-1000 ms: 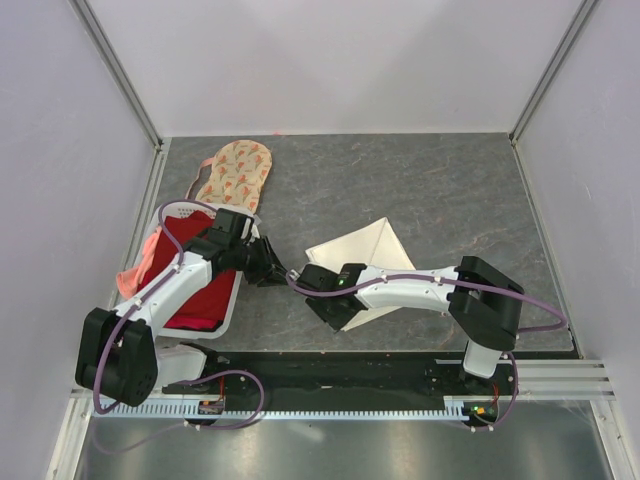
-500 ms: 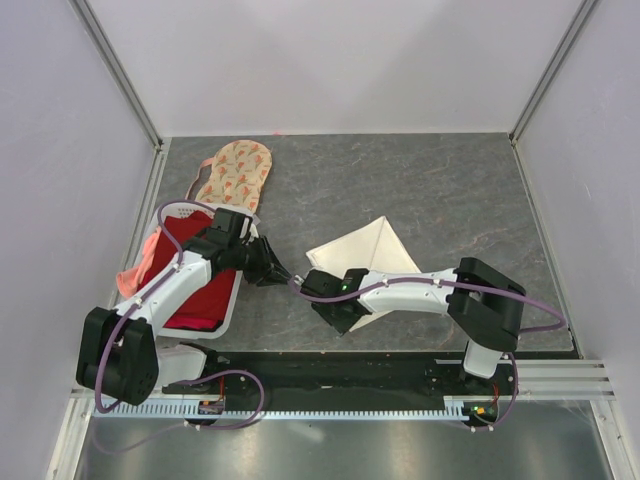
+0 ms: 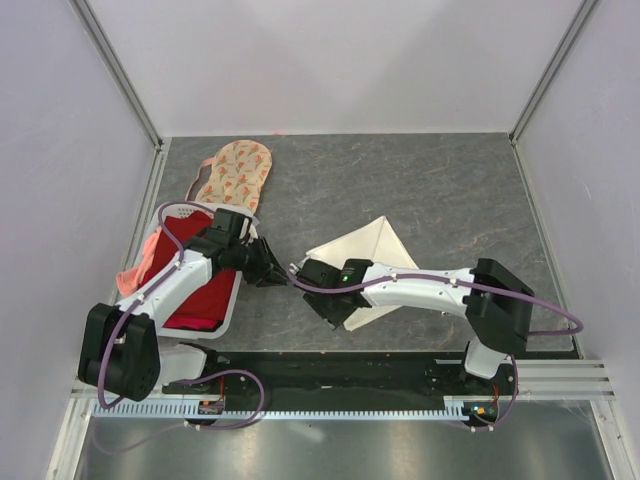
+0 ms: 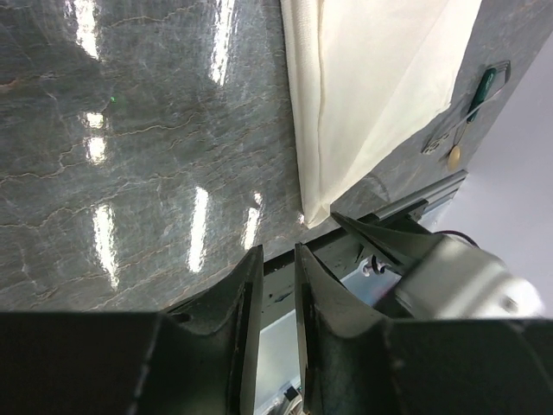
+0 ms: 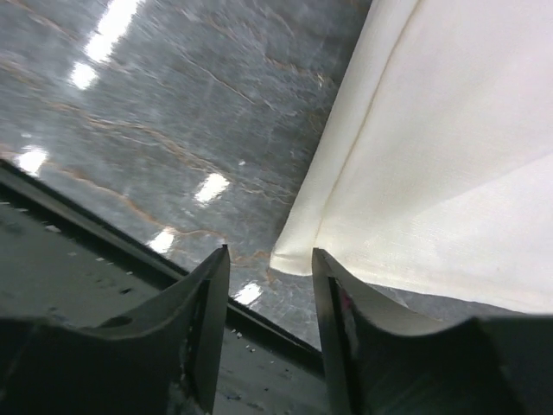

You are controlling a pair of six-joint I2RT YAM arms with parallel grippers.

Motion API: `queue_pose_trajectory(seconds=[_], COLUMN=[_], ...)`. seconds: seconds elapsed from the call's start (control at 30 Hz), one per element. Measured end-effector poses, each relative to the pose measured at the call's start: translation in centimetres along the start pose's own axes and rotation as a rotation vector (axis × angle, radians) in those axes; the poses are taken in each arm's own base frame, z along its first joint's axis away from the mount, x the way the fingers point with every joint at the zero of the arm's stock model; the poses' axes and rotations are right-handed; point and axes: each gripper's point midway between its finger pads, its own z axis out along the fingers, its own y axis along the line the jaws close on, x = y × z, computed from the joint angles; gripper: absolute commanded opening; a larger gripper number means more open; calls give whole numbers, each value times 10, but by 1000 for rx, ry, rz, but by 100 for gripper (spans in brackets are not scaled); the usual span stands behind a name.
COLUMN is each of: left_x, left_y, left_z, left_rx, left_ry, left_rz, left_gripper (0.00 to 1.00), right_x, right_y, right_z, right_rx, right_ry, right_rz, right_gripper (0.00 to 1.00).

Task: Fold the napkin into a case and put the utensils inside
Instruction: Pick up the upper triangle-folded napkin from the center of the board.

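- Currently the napkin (image 3: 378, 248) is lying flat on the grey stone-look table (image 3: 470, 200), near the middle and slightly toward the near edge, folded into a pointed shape with creases running down from its far tip
- The right arm (image 3: 430, 288) is reaching in from its base on the right and crossing over the near part of the cloth, with its wrist sitting at the napkin's left corner
- The right gripper (image 5: 270, 255) is standing with its jaws apart and gripping nothing; in its wrist view the corner of the napkin is lying on the table just ahead of the gap between the two fingers (image 5: 212, 298), and I cannot tell whether either tip is touching the cloth
- The left gripper (image 4: 276, 252) is hovering over bare table just left of the napkin, pointing toward the right gripper, its jaws showing only a narrow slit with nothing caught in it
- In the left wrist view the napkin's folded edge is running down toward that same corner, and the right gripper's dark fingers are showing just beside it
- At the left edge a white basket (image 3: 180, 212) is holding a red cloth (image 3: 195, 290), and a peach floral cloth (image 3: 235, 175) is lying on the table just beyond its far end, well apart from the napkin
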Motion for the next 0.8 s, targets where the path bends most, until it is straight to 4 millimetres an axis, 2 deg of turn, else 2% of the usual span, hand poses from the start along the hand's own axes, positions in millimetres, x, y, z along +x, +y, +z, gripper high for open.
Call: queue_pose_trajectory(seconds=[0.1,0.2,0.37,0.63,0.8], left_x=[0,0,0,-1,-1], left_y=[1,2,2,3,6], left_z=[1,2,2,1,1], left_rx=[-3,-5,-4,7,5], left_ry=[6,8,9,15,17], left_rz=[-5,-7,-12,-23,-27], left_gripper=[27,27,27,27,26], right_x=[-11,-12,-6,14,17], right_y=[2,0,-4,-10,-11], right_z=[-16,-21,-13,10,17], right_rx=[-19,-16,12,45,50], right_ry=[-48,-55,-34,33,43], right_rz=[15,19,10,-15,-25], right_gripper=[56,57,56,52,49])
